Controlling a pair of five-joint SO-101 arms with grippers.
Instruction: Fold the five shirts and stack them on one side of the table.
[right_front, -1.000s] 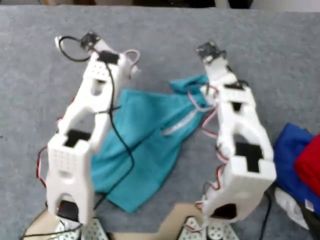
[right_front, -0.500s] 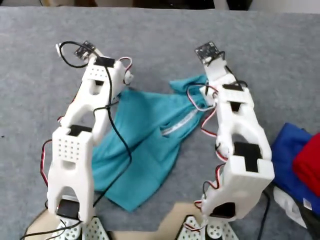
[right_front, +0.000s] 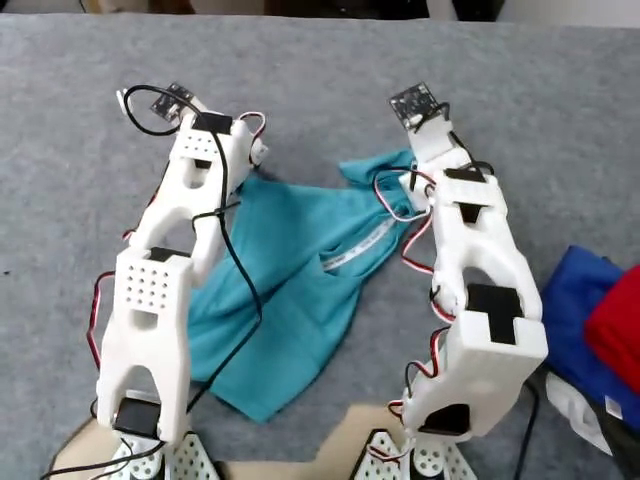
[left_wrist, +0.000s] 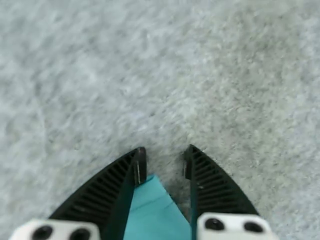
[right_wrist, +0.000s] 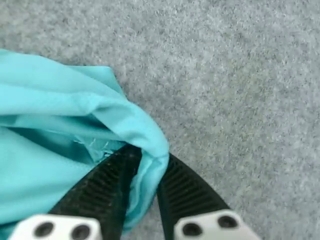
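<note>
On the left pincer (left_wrist: 164, 159) the tips don't quite meet. A corner of the teal shirt (left_wrist: 152, 212) lies between the open fingers, back from the tips. Bare grey desk (left_wrist: 200, 65) lies ahead of it and to both sides.

The right pincer (right_wrist: 151, 159) is clamped on a bunched fold of the same shirt, with cloth wrapping over one finger (right_wrist: 107, 185). The rest of the shirt spreads off to that finger's side; there is desk on the other side and ahead.

In the high view I see the shirt (right_front: 290, 280) lying crumpled and unfolded between the two arms, trailing from both pincers back toward the arm bases.

Well out past the right arm, at the desk edge, sits a pile: blue cloth (right_front: 580, 295), red cloth (right_front: 618, 330), white cloth (right_front: 575, 400).
</note>
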